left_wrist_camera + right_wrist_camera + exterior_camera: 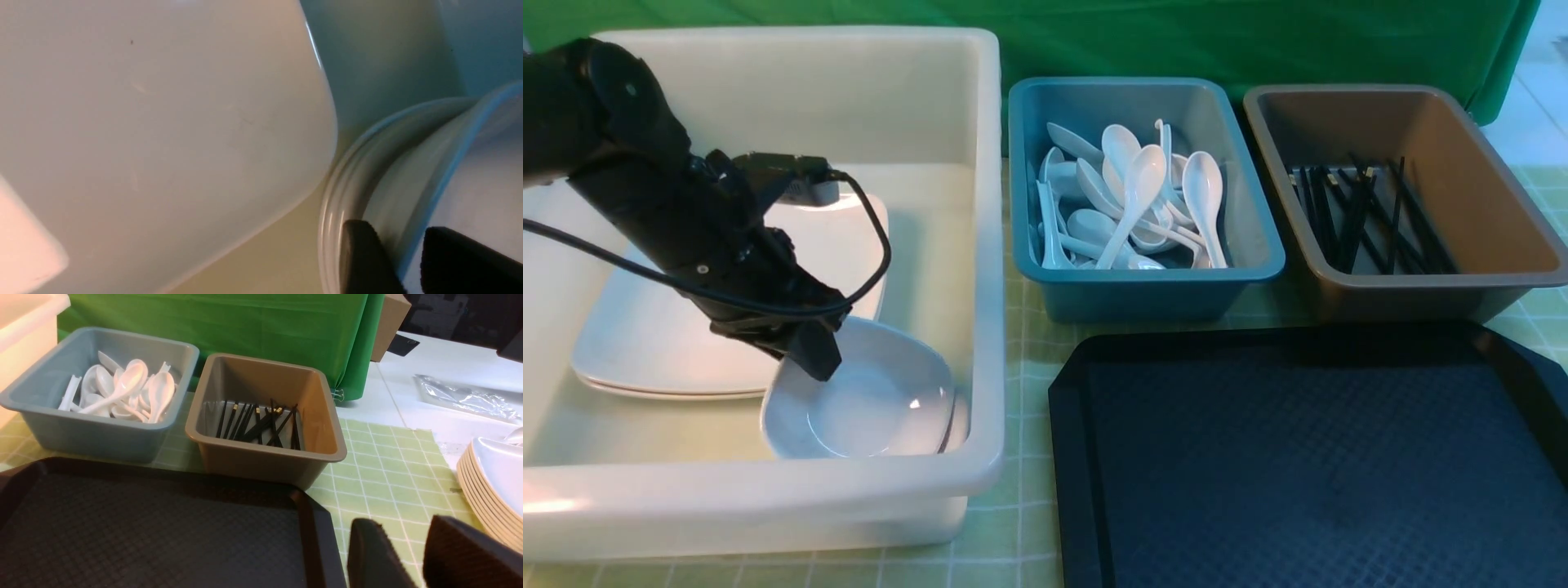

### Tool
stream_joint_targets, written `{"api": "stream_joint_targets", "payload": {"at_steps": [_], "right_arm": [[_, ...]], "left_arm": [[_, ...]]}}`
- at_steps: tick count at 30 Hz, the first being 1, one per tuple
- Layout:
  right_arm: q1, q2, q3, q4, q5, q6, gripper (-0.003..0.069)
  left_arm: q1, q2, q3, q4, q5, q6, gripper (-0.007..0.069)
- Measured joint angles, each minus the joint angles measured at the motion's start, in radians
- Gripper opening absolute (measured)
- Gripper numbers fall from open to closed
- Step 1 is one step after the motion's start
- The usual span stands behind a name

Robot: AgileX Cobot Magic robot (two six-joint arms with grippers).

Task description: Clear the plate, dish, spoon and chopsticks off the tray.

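Left gripper [817, 359] is down in the white tub [980, 245], fingers parted and straddling the rim of the small dish [866, 400] (loose, not pinching it). The plate [645, 343] lies just behind it. Right gripper [404, 555] sits slightly parted, holding nothing, with the tray [122, 522] right beside it.

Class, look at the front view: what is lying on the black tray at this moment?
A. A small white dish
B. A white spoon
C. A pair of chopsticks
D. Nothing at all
D: the tray shows only its bare textured surface; the spoons sit in the teal bin and the chopsticks in the brown bin.
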Motion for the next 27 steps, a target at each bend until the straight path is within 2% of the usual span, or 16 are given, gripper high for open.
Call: {"api": "stream_joint_targets", "payload": {"at_steps": [3,5,9,11,13,15,17,18,21,24,27], "right_arm": [[0.000,0.000,0.000,-0.002,-0.036,0.000,0.0199],[0.000,0.014,0.000,-0.003,-0.084,0.000,0.0200],[0.000,0.063,0.000,-0.006,-0.123,-0.002,0.0174],[0.000,0.109,0.000,-0.006,-0.127,-0.003,0.0132],[0.000,0.154,0.000,-0.006,-0.129,-0.005,0.0088],[0.000,0.194,0.000,-0.006,-0.129,-0.006,0.0050],[0.000,0.235,0.000,-0.006,-0.129,-0.007,0.0016],[0.000,0.239,0.000,-0.006,-0.129,-0.007,0.0014],[0.000,0.275,0.009,-0.005,-0.190,-0.008,0.0006],[0.000,0.276,0.053,-0.005,-0.357,-0.003,0.0005],[0.000,0.291,0.162,-0.002,-0.631,0.052,0.0003]], "left_arm": [[0.000,0.000,-0.004,0.017,-0.015,-0.012,0.0326],[0.000,0.000,-0.042,0.081,0.004,-0.067,0.0407],[0.000,0.000,-0.144,0.159,0.101,-0.166,0.0442],[0.000,-0.001,-0.208,0.181,0.176,-0.213,0.0437],[0.000,-0.013,-0.239,0.186,0.195,-0.238,0.0395],[0.000,-0.032,-0.245,0.192,0.204,-0.260,0.0319],[0.000,-0.060,-0.248,0.193,0.212,-0.313,0.0196],[0.000,-0.067,-0.248,0.193,0.212,-0.323,0.0183],[0.000,-0.125,-0.250,0.192,0.214,-0.359,0.0020],[0.000,-0.174,-0.250,0.175,0.216,-0.365,-0.0006],[0.000,-0.229,-0.250,0.156,0.217,-0.365,-0.0008]]}}
